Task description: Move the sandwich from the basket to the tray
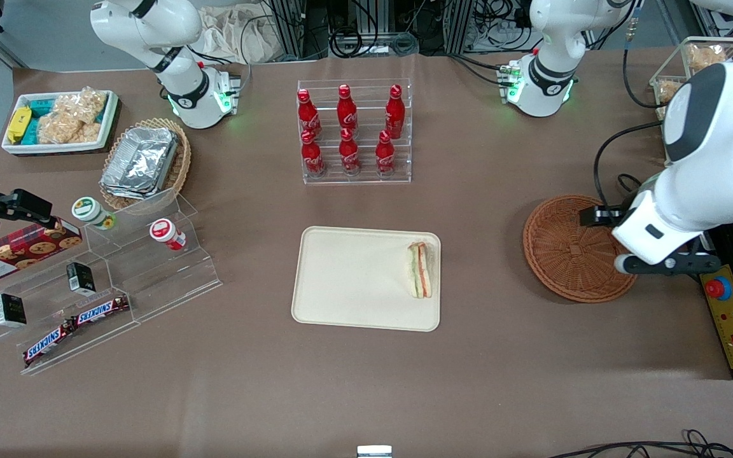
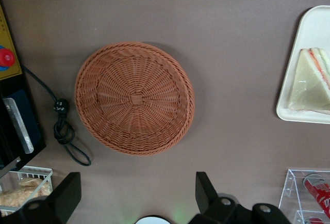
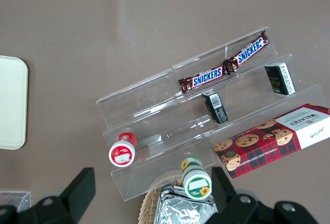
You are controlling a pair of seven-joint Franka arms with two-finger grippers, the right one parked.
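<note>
The sandwich [image 1: 420, 269] [image 2: 309, 82] lies on the cream tray [image 1: 354, 280] [image 2: 309, 33], at the tray's edge toward the working arm's end of the table. It is a wrapped wedge with green and orange-red layers. The round reddish-brown basket [image 1: 564, 248] [image 2: 135, 98] sits beside the tray and holds nothing. My gripper [image 1: 621, 245] [image 2: 136, 188] hovers high over the basket's edge, open, with nothing between its black fingers [image 2: 206, 190].
A rack of red bottles [image 1: 354, 130] stands farther from the front camera than the tray. A control box with a red button [image 1: 732, 318] and a coiled cable [image 2: 64, 136] lie beside the basket. Acrylic steps with snacks [image 1: 105, 280] occupy the parked arm's end.
</note>
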